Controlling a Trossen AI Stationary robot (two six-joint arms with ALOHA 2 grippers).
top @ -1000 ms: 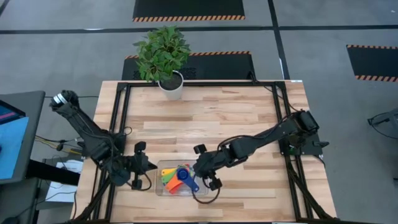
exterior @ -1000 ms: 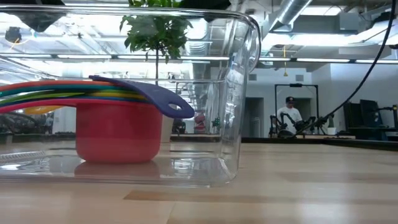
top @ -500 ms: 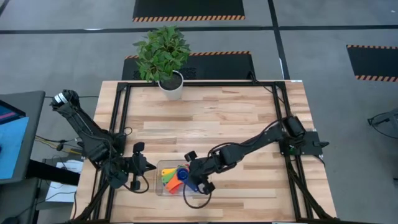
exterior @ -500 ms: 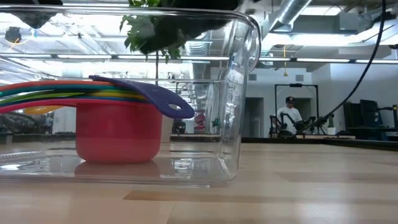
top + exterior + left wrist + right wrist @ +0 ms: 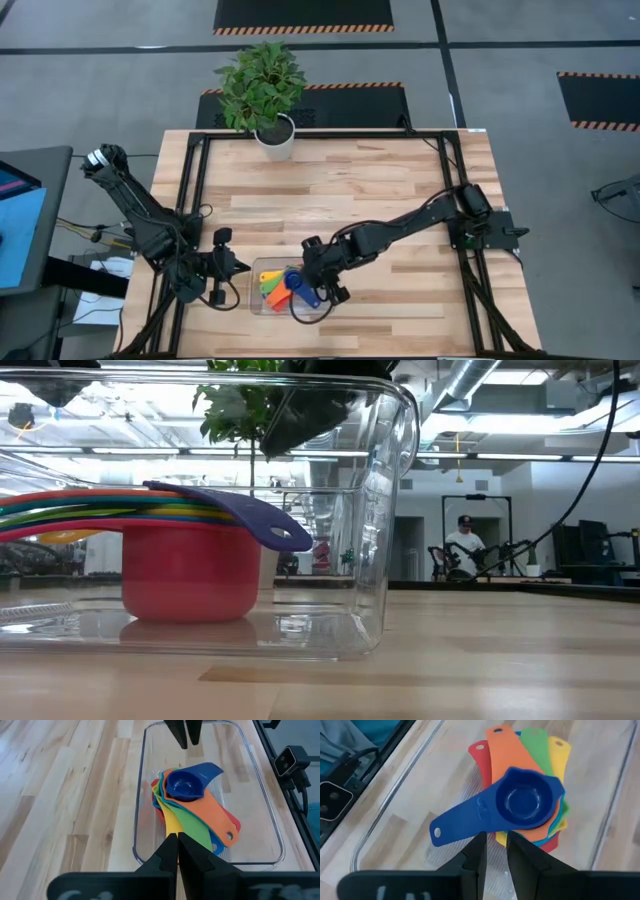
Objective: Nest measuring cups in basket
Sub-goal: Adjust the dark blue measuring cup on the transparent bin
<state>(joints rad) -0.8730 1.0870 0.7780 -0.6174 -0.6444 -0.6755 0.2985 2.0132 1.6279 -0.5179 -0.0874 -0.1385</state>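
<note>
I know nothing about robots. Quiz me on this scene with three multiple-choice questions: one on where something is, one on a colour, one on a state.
1. Where are the cups?
A. beside the plant pot
B. in the clear basket
C. on the floor

2. What colour is the topmost cup?
A. dark blue
B. yellow
C. red

3. How is the left claw?
A. wide open
B. gripping a cup
C. shut and empty

Answers:
1 B: the cups sit stacked inside the basket, far from the plant pot.
2 A: the top cup is dark blue, with its handle turned away from the others.
3 C: the left claw has its fingers together with nothing between them, at the basket's end; the right claw hangs over the stack.
</note>
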